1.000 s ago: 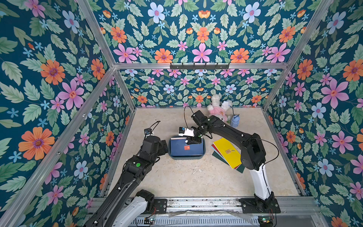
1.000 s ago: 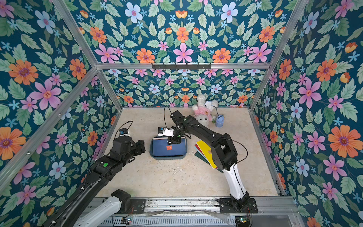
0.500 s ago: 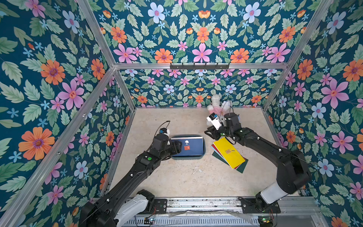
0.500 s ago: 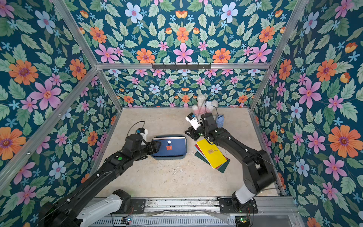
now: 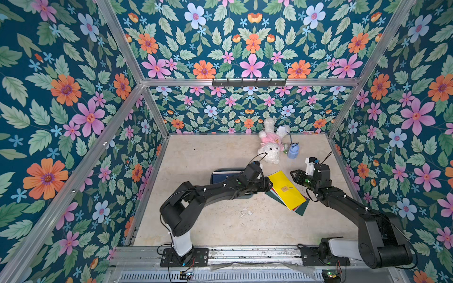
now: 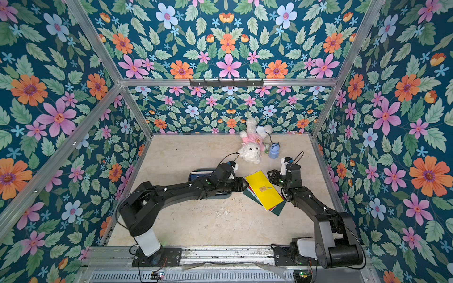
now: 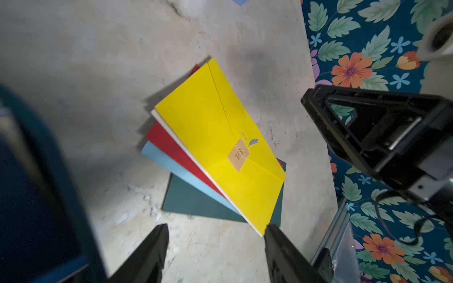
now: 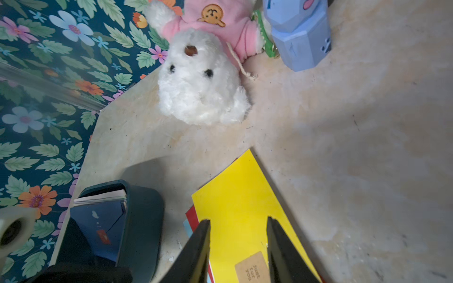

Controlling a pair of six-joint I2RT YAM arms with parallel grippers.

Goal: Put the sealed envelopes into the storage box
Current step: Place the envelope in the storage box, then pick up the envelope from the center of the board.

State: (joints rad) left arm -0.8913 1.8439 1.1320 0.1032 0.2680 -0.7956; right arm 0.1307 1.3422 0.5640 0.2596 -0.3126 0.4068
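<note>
A fanned stack of sealed envelopes lies right of centre, with a yellow envelope (image 5: 285, 190) (image 7: 220, 137) on top. Under it show a red envelope (image 7: 166, 142), a light blue envelope (image 7: 169, 163) and a dark green envelope (image 7: 196, 201). The storage box (image 5: 221, 171) (image 8: 143, 220) is largely hidden under my left arm and holds a navy envelope (image 8: 100, 220). My left gripper (image 5: 270, 186) (image 7: 215, 229) is open at the stack's box-side edge, with nothing between its fingers. My right gripper (image 5: 295, 176) (image 8: 238, 220) hangs open over the yellow envelope's far end.
A white plush bunny in pink (image 5: 269, 149) (image 8: 201, 80) and a small light-blue toy backpack (image 5: 293, 152) (image 8: 299, 36) lie at the back. Flowered walls with metal rails close in the table (image 5: 232, 220) on three sides.
My left arm has swung right, across the storage box, to the envelope stack, its jaws narrowing. My right gripper has left the box and come back to the stack's right side.
</note>
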